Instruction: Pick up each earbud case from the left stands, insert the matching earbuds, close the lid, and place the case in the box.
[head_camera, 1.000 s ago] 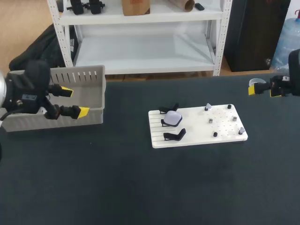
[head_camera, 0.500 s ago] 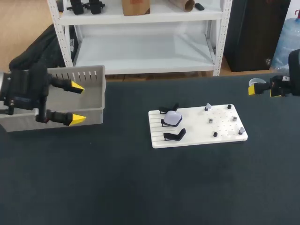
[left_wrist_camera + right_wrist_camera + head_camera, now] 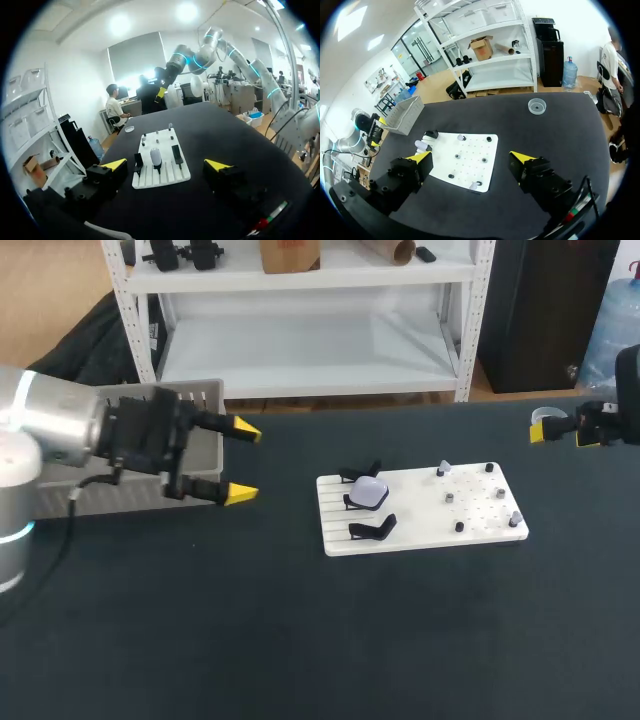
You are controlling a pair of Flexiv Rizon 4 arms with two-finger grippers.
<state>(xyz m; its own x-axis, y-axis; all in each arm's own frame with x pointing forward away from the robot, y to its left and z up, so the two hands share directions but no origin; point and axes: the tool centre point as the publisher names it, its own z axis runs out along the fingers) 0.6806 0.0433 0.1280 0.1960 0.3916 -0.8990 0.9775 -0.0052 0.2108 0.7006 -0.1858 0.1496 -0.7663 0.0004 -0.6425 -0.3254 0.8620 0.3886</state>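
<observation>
A white peg board (image 3: 480,532) lies right of the table's middle. Its left stands hold one pale lavender earbud case (image 3: 370,492); the black stands (image 3: 372,529) beside it are bare. Small earbuds (image 3: 450,497) sit on pegs on its right half. My left gripper (image 3: 241,462) hovers open and empty between the grey box (image 3: 200,397) and the board. In the left wrist view the case (image 3: 156,156) and board (image 3: 167,177) lie ahead of the open left gripper (image 3: 166,164). My right gripper (image 3: 560,432) stays open and empty at the far right edge, with the board (image 3: 470,170) ahead of it.
The grey slotted box (image 3: 402,115) stands at the table's back left, partly hidden by my left arm (image 3: 60,430) in the head view. A small clear round dish (image 3: 536,105) sits on the dark tabletop beyond the board, as the right wrist view shows.
My left arm has swung right, from over the grey box to the space between box and board, its gripper still open. The right arm has not moved.
</observation>
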